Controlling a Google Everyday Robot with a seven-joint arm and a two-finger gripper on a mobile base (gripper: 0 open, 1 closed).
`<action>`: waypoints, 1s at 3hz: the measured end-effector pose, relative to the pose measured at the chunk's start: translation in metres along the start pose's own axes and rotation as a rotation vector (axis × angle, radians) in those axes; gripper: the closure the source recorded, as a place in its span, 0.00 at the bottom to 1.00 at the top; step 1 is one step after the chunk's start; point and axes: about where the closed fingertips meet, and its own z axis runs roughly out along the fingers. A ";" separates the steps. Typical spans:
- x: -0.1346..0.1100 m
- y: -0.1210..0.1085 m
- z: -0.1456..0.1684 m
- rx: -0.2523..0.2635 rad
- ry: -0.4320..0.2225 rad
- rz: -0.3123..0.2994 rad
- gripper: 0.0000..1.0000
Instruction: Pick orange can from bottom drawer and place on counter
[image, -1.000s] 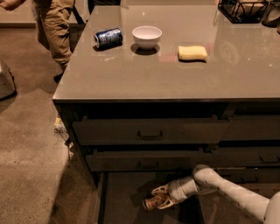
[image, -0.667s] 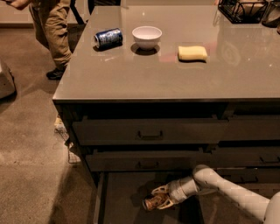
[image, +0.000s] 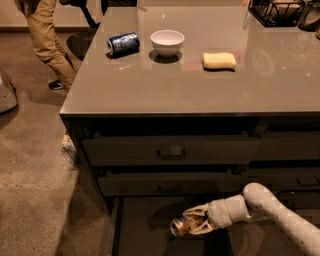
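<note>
The orange can (image: 179, 226) lies on its side in the open bottom drawer (image: 142, 232), its silver end facing left. My gripper (image: 191, 223) reaches in from the right on a white arm and its fingers are closed around the can. The can sits just above the drawer's dark floor. The counter (image: 165, 85) is the large glossy grey-brown top above the drawers.
On the counter lie a dark blue can (image: 122, 43), a white bowl (image: 167, 42) and a yellow sponge (image: 219, 60). A black wire basket (image: 277, 11) stands at the back right. Two shut handled drawers (image: 171, 151) are above the open one. A person's legs (image: 46, 40) stand at the left.
The view has not shifted. My gripper stays closed on the orange can in the drawer but has risen. The person at the left has stepped.
</note>
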 end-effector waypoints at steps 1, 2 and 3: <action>-0.041 -0.027 -0.039 0.002 -0.005 -0.086 1.00; -0.087 -0.073 -0.083 -0.012 0.064 -0.198 1.00; -0.124 -0.109 -0.118 -0.014 0.139 -0.277 1.00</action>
